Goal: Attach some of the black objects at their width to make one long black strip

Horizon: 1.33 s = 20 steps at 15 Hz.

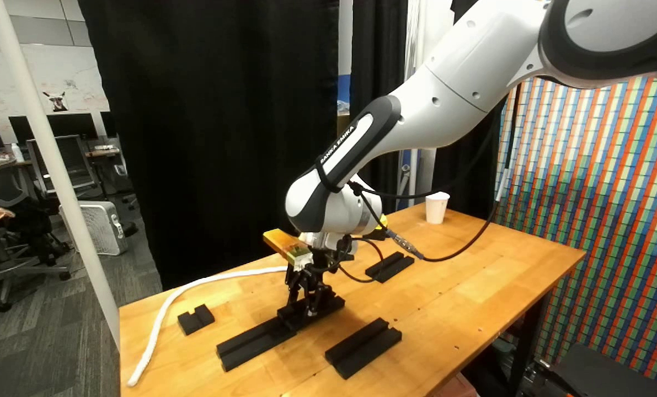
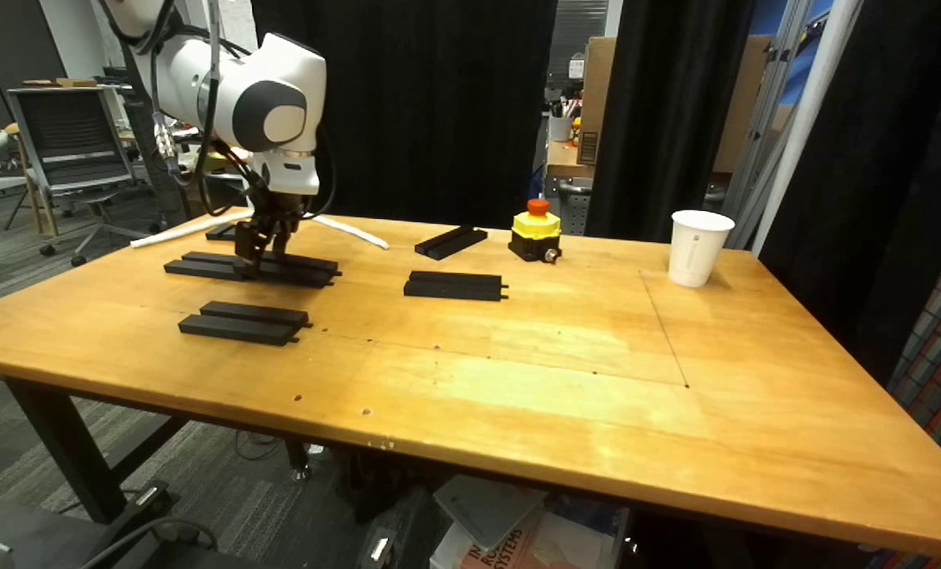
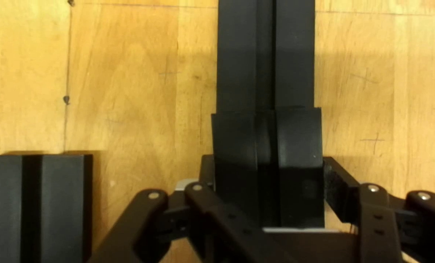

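In the gripper (image 3: 268, 177); black bar (image 3: 268, 155)

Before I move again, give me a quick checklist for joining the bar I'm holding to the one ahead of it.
1. Grip: ok. The gripper is shut on the held bar, clasping both its long sides.
2. Direction: ok. It runs roughly in line with the adjoining bar in the wrist view.
3. Level: not ok. The held bar's end appears to sit higher, leaving a step.
4. Connection engaged: cannot tell. The inside of the join is hidden.
5. Side clearance: ok. The loose bar lies apart from the held bar.
6. Stop button in sight: ok. The red-and-yellow button shows plainly in an exterior view.
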Available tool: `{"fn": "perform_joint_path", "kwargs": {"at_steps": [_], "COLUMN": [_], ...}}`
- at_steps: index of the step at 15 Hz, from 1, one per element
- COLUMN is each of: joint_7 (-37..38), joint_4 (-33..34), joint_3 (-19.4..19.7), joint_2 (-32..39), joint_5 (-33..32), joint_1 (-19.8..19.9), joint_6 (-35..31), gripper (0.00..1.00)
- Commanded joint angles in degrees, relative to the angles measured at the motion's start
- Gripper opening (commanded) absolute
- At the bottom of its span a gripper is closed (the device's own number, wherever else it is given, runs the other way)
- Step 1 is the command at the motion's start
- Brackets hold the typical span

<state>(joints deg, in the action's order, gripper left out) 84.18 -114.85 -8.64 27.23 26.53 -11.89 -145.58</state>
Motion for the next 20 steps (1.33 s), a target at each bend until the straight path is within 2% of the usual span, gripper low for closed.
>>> {"fn": "perform_joint_path", "kwargs": {"at_steps": [1,20], "joint_7": [-1.01,-0.45], "joint_4": [-0.12,-1.18], "joint_3": [-0.71,0.1], "joint_2": [-0.43,-1.27], "joint_5": [1.79,1.56], "joint_1": [0.57,1.72], "joint_6": [-0.91,-0.23], "gripper": [0.47,0.47]}}
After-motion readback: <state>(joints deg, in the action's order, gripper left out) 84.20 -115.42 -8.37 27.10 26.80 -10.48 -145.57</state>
